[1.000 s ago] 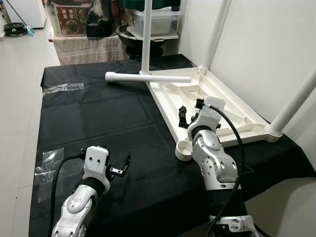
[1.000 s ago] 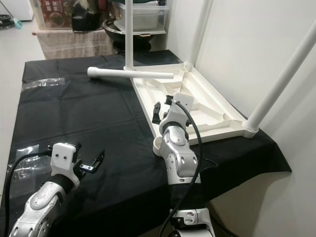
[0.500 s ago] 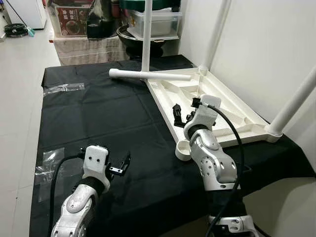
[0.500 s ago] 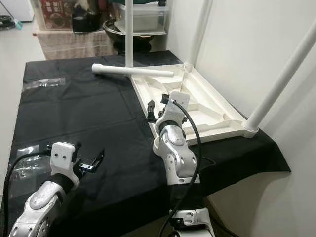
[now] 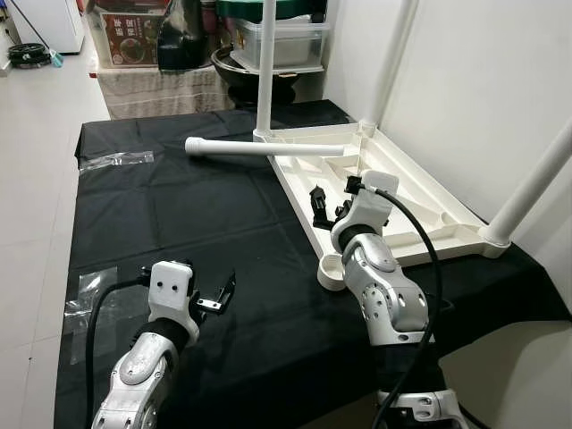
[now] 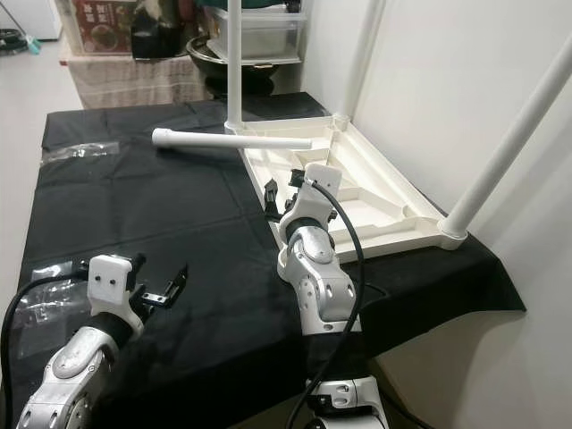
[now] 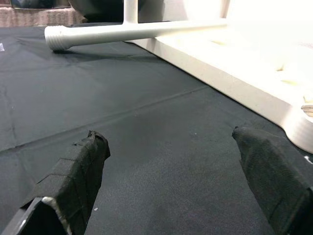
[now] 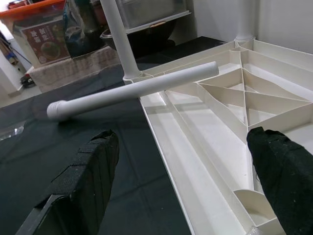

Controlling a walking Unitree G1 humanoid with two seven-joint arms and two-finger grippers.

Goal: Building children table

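Now the right pincer [image 5: 327, 204] hovers released over the tabletop [image 5: 420, 201]; left pincer [image 5: 223, 296] released too.

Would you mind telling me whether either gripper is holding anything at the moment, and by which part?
Nothing is held. The left gripper hangs open over the black cloth, and the right gripper is open above the upturned tabletop, short of the loose table leg.
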